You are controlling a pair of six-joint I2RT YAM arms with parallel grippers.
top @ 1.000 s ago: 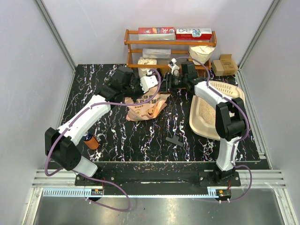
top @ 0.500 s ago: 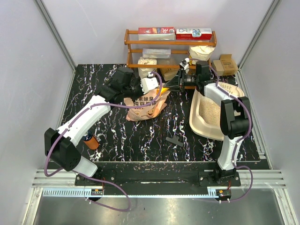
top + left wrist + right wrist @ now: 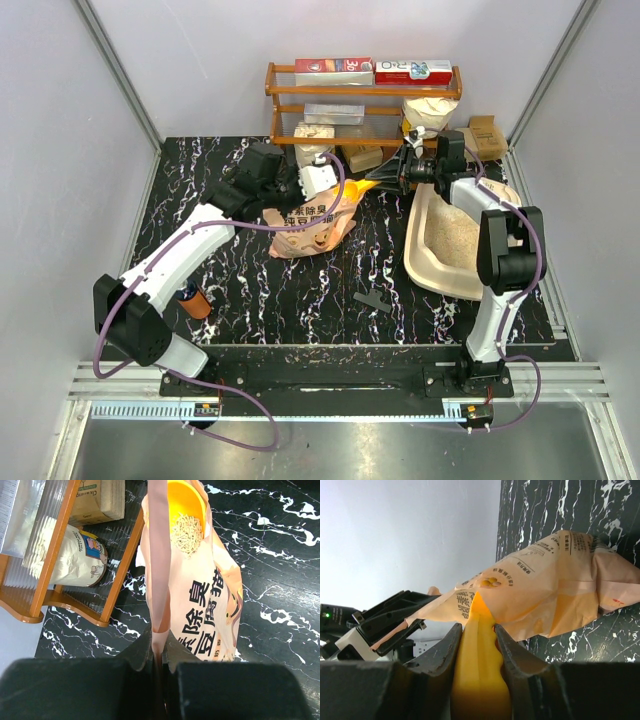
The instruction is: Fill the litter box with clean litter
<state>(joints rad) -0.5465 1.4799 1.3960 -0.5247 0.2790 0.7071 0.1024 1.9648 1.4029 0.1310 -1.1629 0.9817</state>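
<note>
The pink-orange litter bag [image 3: 312,228] lies on the black marble table, its mouth facing right. My left gripper [image 3: 335,190] is shut on the bag's upper edge [image 3: 159,625] and holds the mouth up. My right gripper [image 3: 393,177] is shut on the handle of a yellow scoop [image 3: 366,187], whose bowl [image 3: 186,502] sits at the bag's mouth with pale litter pellets [image 3: 187,527] in it. In the right wrist view the handle [image 3: 480,645] runs between the jaws into the bag [image 3: 555,595]. The cream litter box [image 3: 420,262] stands to the right with beige litter [image 3: 448,235] inside.
A wooden shelf rack [image 3: 362,95] with boxes and white sacks [image 3: 75,560] stands at the back. A cardboard box [image 3: 478,138] sits at the back right. A small black piece [image 3: 372,300] lies in front of the bag; an orange object [image 3: 195,302] lies under the left arm.
My right gripper has moved to the right and back, drawing the yellow scoop out toward the bag's mouth. The left gripper has kept hold of the bag's edge.
</note>
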